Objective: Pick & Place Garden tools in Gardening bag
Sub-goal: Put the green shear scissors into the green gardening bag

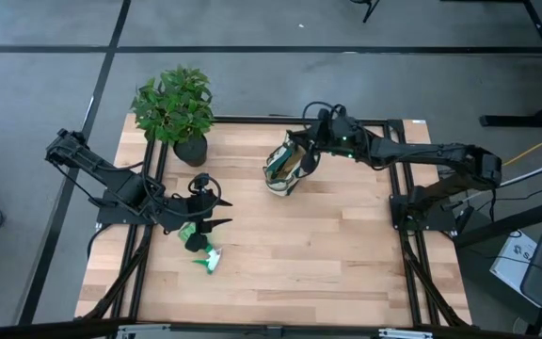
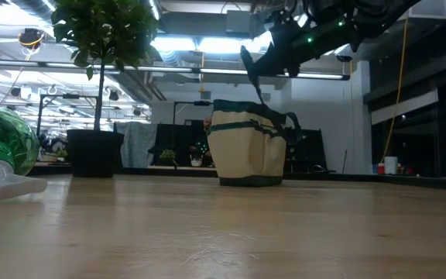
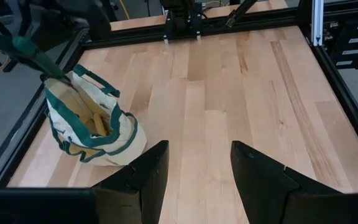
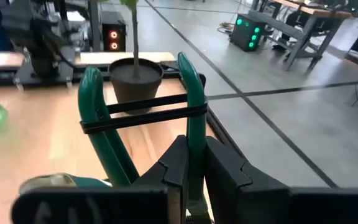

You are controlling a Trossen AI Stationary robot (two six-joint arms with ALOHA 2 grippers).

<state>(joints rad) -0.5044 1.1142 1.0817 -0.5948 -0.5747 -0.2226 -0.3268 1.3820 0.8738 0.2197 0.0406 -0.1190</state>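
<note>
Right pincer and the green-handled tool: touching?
Touching. The right wrist view shows the right pincer clamped on one green handle of the green-handled tool.

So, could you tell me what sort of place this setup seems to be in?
Probably a robotics lab or workshop. The wooden table sits in a black metal frame on a grey floor. The low view shows exposed ceiling ducts, and the right wrist view shows workbenches with lit equipment.

Dark jointed arms (image 1: 422,155), black cables, green indicator lights.
</note>
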